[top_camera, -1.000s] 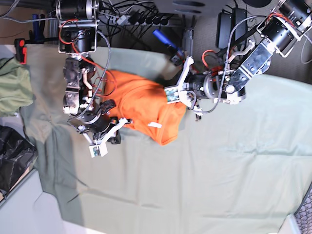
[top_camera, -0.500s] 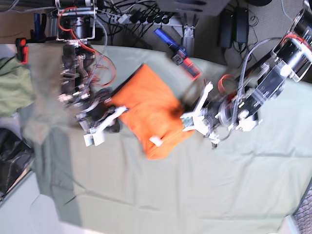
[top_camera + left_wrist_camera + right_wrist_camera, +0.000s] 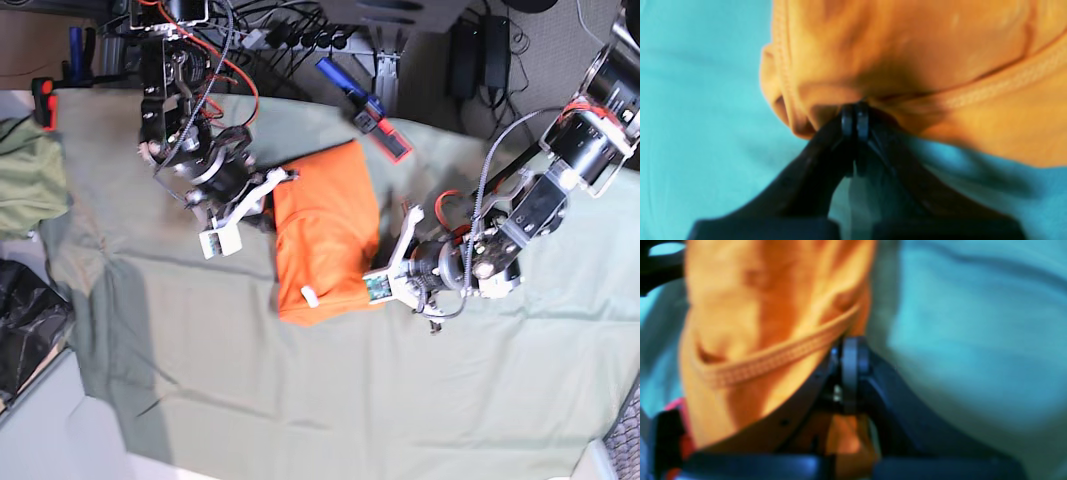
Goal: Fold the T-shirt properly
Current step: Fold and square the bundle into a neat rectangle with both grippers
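The bright orange T-shirt is held in a narrow oblong above the sage-green table cloth, with its small white neck label at the near end. My left gripper is shut on the shirt's near right corner; the left wrist view shows its black jaws pinching bunched orange fabric at the gripper. My right gripper is shut on the shirt's far left corner; the right wrist view shows the gripper pinching a stitched hem.
A bunched olive-green garment lies at the left edge. A black bag sits below it. A blue and red tool rests at the cloth's far edge, among cables and power adapters behind the table.
Both arms have swung the shirt round. It has gone from a tilted, spread shape to a narrower upright oblong. Both grippers have stayed shut on it.
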